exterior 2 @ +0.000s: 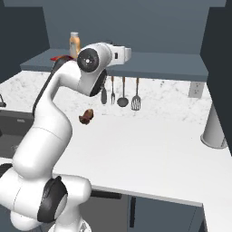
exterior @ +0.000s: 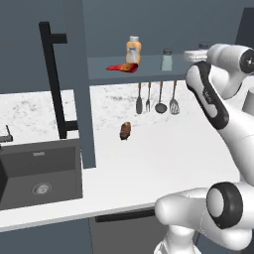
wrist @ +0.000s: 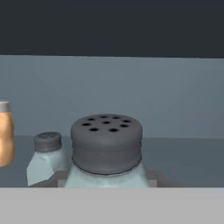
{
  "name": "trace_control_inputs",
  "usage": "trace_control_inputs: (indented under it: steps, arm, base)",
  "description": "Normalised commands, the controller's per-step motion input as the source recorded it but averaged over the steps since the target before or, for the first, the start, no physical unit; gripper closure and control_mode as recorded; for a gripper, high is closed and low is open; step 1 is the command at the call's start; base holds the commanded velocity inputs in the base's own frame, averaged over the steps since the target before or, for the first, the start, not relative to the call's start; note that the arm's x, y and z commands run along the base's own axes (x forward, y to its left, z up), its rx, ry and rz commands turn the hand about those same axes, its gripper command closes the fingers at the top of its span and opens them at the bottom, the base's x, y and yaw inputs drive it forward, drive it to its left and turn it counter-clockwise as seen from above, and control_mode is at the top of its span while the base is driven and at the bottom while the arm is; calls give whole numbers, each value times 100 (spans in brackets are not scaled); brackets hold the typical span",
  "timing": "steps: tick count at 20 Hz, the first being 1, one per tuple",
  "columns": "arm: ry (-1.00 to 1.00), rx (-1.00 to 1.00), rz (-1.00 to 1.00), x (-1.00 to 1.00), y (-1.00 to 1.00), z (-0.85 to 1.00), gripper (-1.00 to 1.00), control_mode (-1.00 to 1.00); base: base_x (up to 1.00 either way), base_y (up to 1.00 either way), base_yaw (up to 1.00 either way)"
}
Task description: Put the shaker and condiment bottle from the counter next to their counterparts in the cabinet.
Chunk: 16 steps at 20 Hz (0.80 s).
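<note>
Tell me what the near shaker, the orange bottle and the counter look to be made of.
The near shaker: translucent pale blue-grey body, glass or clear plastic by the look; matte dark grey cap, ridged and pierced with holes, probably plastic. The orange bottle: smooth, slightly see-through, likely plastic, with a white cap. The counter: white with faint grey veining, marble-like stone or laminate; the render leaves it open.

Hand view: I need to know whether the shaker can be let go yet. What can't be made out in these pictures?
- Hand view: near shaker, base cut off at the bottom; resting or lifted, cannot tell.
- Hand view: orange bottle, cut by the left edge.
- Left base view: gripper, mostly behind the arm; open or shut unreadable.
- Right base view: red packet, mostly behind the arm.
</note>
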Motion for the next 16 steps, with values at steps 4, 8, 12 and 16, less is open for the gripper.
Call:
trace_control_inputs:
  steps: [4, 8, 12, 16]
  arm:
    - [0, 0, 15, 17, 0, -18, 100, -100]
    - [5, 0, 14, 27, 2, -10, 100, -100]
    - [13, 0, 13, 38, 7, 0, 100, -100]
    - [15, -1, 13, 30, 3, 0, 100, -100]
  base:
    - [0, 0, 0]
    - [0, 0, 0]
    - [0, 0, 0]
    - [0, 0, 0]
